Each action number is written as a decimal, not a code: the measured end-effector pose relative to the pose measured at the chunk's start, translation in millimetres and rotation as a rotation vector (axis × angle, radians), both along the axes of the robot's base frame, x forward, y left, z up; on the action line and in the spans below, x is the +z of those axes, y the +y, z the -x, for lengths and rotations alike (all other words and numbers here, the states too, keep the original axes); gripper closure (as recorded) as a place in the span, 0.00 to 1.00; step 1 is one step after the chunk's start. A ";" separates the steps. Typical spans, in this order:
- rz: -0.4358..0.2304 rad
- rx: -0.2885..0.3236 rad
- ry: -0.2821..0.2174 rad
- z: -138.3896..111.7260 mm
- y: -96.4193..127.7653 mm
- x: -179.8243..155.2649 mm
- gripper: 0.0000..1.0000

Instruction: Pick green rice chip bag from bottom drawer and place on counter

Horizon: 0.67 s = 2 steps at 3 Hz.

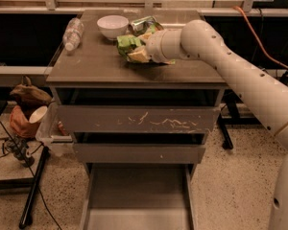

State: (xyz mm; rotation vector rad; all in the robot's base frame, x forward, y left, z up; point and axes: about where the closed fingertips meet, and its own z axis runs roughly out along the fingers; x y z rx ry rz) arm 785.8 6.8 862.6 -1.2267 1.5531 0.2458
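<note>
The green rice chip bag (126,44) is crinkled and sits at the tip of my gripper (140,52), low over the middle of the counter (93,63), just in front of the bowl. The gripper is starting to open at the bag; its fingers are mostly hidden behind the bag and the white wrist. My arm reaches in from the right. The bottom drawer (139,198) is pulled out at the foot of the cabinet, and its flat floor shows nothing on it.
A white bowl (112,26) and a shiny green-and-silver can (144,23) stand at the back of the counter. A clear plastic bottle (73,33) lies at the left edge. Two upper drawers (139,120) are slightly open. Clutter and a stand sit left of the cabinet.
</note>
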 end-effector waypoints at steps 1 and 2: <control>0.000 0.000 0.000 0.0 0.0 0.0 0.58; 0.000 0.000 0.000 0.0 0.0 0.0 0.35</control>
